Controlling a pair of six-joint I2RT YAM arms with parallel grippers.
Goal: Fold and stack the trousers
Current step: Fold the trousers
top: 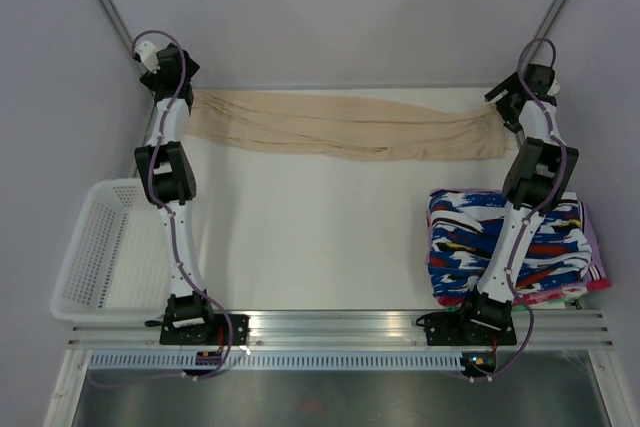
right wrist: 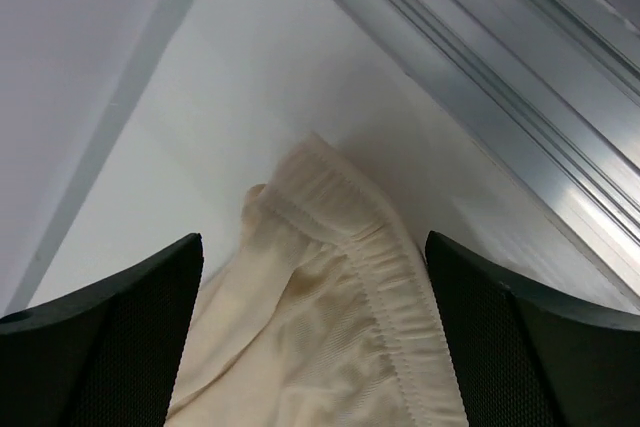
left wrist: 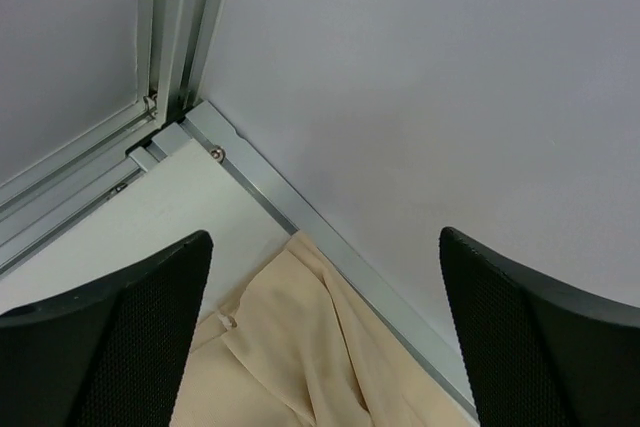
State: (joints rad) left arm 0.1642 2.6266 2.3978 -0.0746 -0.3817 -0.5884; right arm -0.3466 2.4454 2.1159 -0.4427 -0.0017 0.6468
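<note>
The beige trousers (top: 345, 127) lie stretched left to right along the far edge of the table. My left gripper (top: 170, 82) hovers over their left end, jaws wide apart. In the left wrist view the leg-end fabric (left wrist: 300, 347) lies flat between the black fingers (left wrist: 120, 337), touched by neither. My right gripper (top: 512, 105) is over the right end, also open. The elastic waistband (right wrist: 380, 277) lies loose on the table between its fingers (right wrist: 530, 347).
A white mesh basket (top: 105, 252) stands at the left edge. A stack of folded blue, white and red patterned garments (top: 560, 237) lies at the right, partly behind the right arm. Aluminium frame rails (left wrist: 300, 217) run along the far edge.
</note>
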